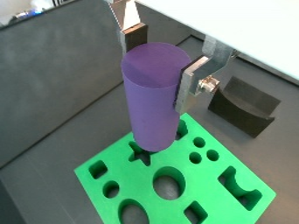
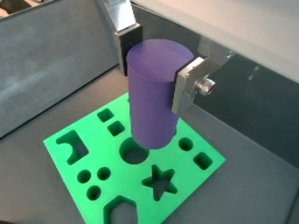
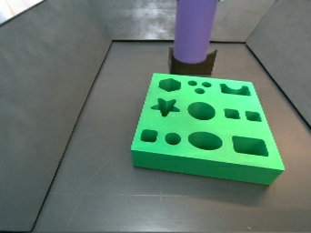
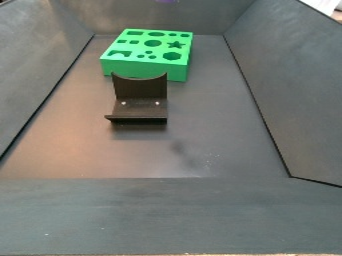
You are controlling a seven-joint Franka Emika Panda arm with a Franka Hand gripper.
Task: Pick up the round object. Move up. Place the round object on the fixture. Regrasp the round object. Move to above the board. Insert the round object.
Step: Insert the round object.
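**Peg held over the board, insertion still ahead**

Purple fills both wrist views: the round object [image 1: 155, 94] stands upright in our gripper [image 1: 162, 70], whose fingers [image 1: 193, 80] are clamped on its upper part, one silver plate plainly against its side. We hold it in the air, its lower end hanging over the board [image 1: 111, 184] but not yet in any hole. In a wrist view the peg's tip sits just beside the large round hole [image 2: 135, 154]; whether it is truly centred we cannot tell. The fixture [image 4: 138, 98] stands empty on the table, near the board's edge. So we judge pickup, fixture placement and regrasp finished, and the move above the board done or nearly so. Alignment, lowering and release remain.
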